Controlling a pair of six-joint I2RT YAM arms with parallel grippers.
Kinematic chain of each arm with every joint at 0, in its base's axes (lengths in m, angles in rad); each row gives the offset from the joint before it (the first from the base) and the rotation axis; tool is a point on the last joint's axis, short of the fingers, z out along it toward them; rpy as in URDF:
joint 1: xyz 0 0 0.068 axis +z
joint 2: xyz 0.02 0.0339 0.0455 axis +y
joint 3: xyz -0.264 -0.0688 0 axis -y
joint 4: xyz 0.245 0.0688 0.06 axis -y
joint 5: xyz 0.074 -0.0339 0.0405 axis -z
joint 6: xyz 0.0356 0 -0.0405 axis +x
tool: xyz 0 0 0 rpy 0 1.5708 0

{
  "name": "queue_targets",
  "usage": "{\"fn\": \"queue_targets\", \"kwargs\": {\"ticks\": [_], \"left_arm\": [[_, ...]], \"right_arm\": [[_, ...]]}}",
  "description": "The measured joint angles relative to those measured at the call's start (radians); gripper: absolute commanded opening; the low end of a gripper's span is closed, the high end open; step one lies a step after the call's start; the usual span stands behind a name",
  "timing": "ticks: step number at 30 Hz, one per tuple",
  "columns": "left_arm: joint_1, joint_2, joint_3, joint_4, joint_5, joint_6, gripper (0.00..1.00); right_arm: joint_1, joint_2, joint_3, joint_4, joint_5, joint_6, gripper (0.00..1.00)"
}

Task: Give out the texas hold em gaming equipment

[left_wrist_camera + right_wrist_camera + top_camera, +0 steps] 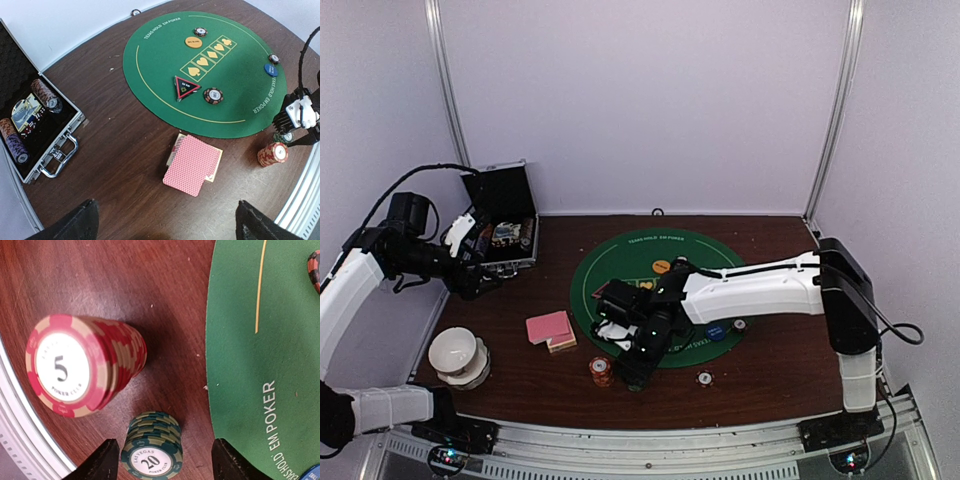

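A stack of green "20" poker chips (151, 450) stands on the wood just off the green mat (260, 390). My right gripper (165, 462) is open around it, with a gap on each side. A taller red "5" chip stack (75, 365) stands beside it, also seen from above (601, 371). The pink-backed cards (192, 165) lie in a loose pile near the mat's edge. On the mat lie an orange disc (190, 42), a blue disc (270, 69) and single chips (213, 95). My left gripper (167, 227) hangs open and empty, high above the table near the case.
The open black case (35, 130) holds more chip rows at the back left. A white bowl (457, 352) stands at the front left. A red-edged triangular marker (186, 87) lies on the mat. Loose chips (704, 378) lie near the mat's right edge. My right arm (760, 290) stretches across the mat.
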Motion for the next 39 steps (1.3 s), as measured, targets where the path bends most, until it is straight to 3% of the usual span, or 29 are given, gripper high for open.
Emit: {"fn": "queue_targets", "kwargs": {"ticks": [6,13,39], "left_arm": [[0.0,-0.001,0.0,0.0,0.0,0.0,0.98],[0.0,-0.011,0.0,0.0,0.0,0.002,0.97],[0.0,-0.023,0.0,-0.006,0.0,0.003,0.98]], "right_arm": [[0.013,0.0,-0.016,-0.003,-0.003,-0.003,0.69],[0.015,0.0,-0.017,-0.003,-0.014,-0.006,0.6],[0.016,0.0,-0.03,0.002,-0.023,-0.002,0.45]]}}
